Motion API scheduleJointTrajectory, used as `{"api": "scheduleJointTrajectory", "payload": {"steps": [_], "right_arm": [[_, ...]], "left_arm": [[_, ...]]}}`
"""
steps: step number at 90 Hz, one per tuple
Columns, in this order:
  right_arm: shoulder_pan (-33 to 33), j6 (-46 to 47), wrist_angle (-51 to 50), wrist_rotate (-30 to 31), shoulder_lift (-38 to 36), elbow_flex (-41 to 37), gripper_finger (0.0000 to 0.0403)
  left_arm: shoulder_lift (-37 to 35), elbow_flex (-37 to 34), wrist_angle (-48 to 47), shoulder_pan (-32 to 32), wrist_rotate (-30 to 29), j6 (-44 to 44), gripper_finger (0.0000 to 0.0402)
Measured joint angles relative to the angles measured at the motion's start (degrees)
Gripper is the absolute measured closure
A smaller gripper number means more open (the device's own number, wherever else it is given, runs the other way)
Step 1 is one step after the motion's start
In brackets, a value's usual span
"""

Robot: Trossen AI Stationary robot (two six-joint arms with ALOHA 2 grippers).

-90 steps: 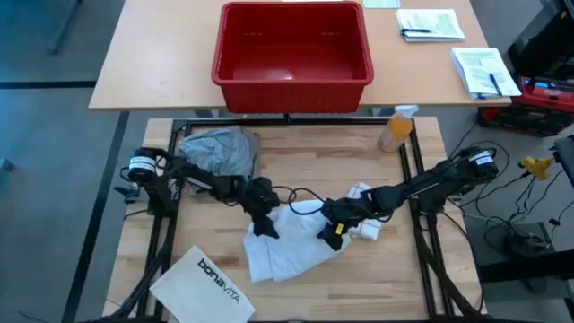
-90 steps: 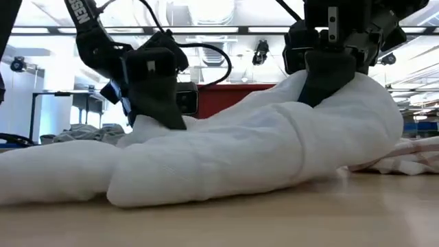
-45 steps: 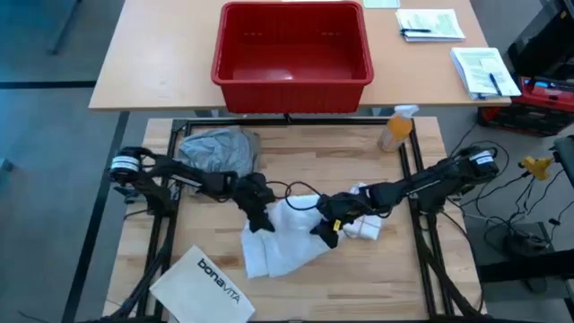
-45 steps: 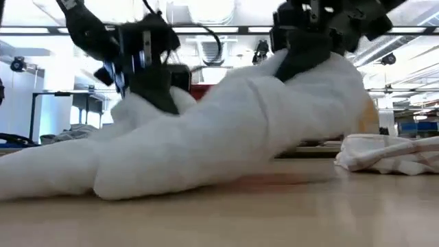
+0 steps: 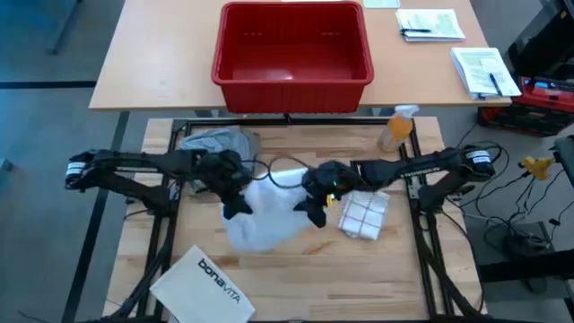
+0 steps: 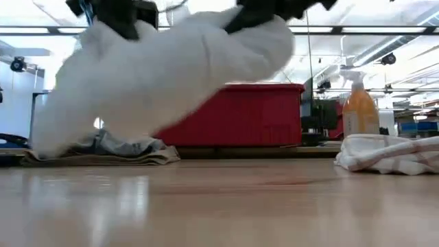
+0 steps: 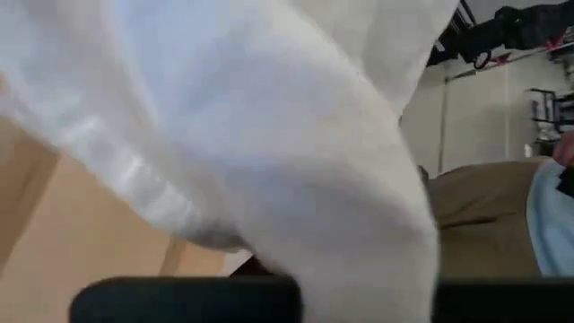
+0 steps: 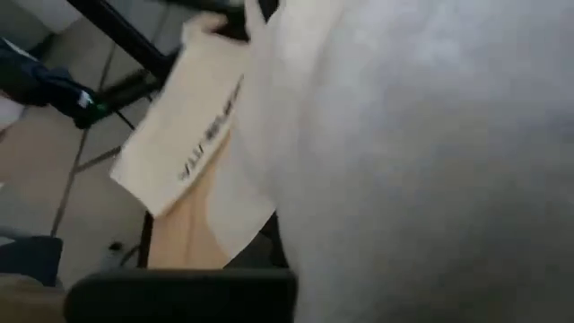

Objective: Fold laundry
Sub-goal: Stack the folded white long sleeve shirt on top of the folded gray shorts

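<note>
I had the white shirt (image 5: 265, 215) up off the table, hanging between my two grippers. My left gripper (image 5: 235, 203) pinched one end and my right gripper (image 5: 314, 212) pinched the other.

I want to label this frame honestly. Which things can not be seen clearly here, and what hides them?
- Left gripper and right gripper: the lifted large white button-front shirt covers their fingers in the low view.
- Shirt's buttons and collar: motion blur, low view.
- Crumpled grey T-shirt: partly behind the left arm, high view.
</note>
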Motion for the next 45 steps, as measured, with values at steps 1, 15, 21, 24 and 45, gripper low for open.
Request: {"api": "scheduleJointTrajectory", "payload": {"steps": [1,15,21,24,45], "right_arm": [[-0.4,-0.54,-0.01,-0.29,0.25,0.56,0.0403],[-6.03,-5.97,-0.88,-5.59,5.31,7.77,0.0403],[-8.25,-8.07,-1.7,-7.09,7.83,10.62,0.0403],[-9.22,-8.96,-2.17,-7.83,8.91,12.02,0.0403],[-15.36,-11.71,-3.35,-14.41,17.77,22.61,0.0403]], "left_arm": [[-0.24,0.53,-0.81,0.06,-0.45,0.22,0.04],[-1.13,8.11,-14.95,2.21,-7.84,2.91,0.0401],[-1.12,11.49,-20.58,3.79,-10.59,4.35,0.0401],[-1.02,13.13,-23.29,4.69,-12.45,4.98,0.0401],[-0.81,20.41,-35.37,14.99,-17.28,9.84,0.0401]]}}
